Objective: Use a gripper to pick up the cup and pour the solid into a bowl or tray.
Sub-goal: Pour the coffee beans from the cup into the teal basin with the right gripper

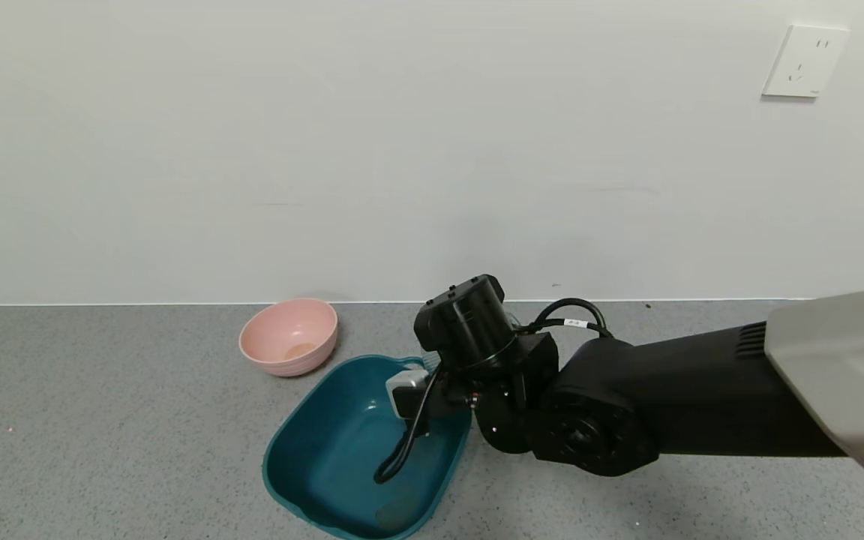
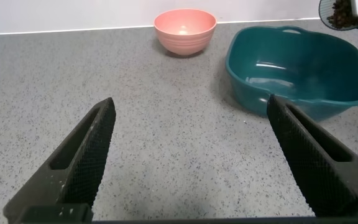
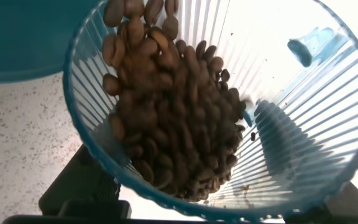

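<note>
My right gripper [image 1: 436, 401] hangs over the far right part of the dark teal basin [image 1: 282, 442], shut on the ribbed translucent blue cup [image 3: 278, 124]. In the right wrist view the cup is tilted and the brown beans [image 3: 166, 118] lie heaped against its lower wall up to the rim, with the basin [image 3: 23, 37] beyond the rim. In the head view the black wrist hides most of the cup. The left wrist view shows the cup [image 2: 340, 12] with beans above the basin [image 2: 303, 68]. My left gripper [image 2: 191, 143] is open and empty, well above the grey table.
A small round pink bowl [image 1: 289, 345] stands just beyond the basin's far left corner, near the wall; it also shows in the left wrist view [image 2: 184, 28]. The grey speckled table [image 1: 102, 420] runs to the white wall. A wall socket [image 1: 805, 61] is at the upper right.
</note>
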